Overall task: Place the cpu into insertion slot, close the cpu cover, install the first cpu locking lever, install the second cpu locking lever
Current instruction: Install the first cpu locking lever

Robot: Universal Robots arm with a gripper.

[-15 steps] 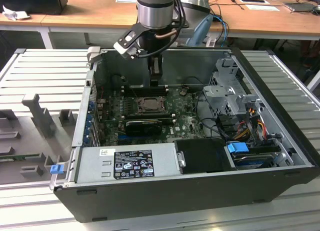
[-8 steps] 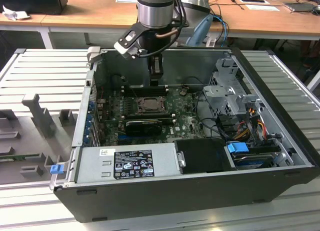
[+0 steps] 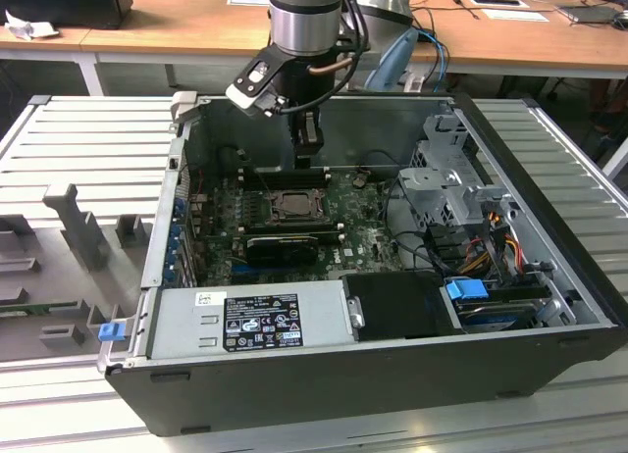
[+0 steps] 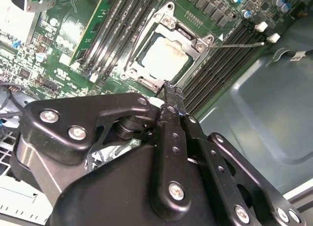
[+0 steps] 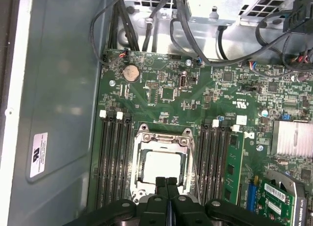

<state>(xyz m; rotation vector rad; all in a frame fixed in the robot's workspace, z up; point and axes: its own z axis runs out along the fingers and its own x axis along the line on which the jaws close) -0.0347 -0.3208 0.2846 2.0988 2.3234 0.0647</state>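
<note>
The chip [image 5: 164, 166] has a pale silver-white face, set in a shiny silver frame [image 5: 139, 157]. The board [image 5: 195, 96] is deep green, speckled with small black and silver parts. Its long slots [image 5: 115, 152] are black with white end clips. The tool [image 5: 167, 181] is matt black with silver screw heads. The case [image 3: 373, 375] is dark grey, the ribbed worktop [image 3: 88, 129] light grey, and a clip [image 3: 111, 330] bright blue.
</note>
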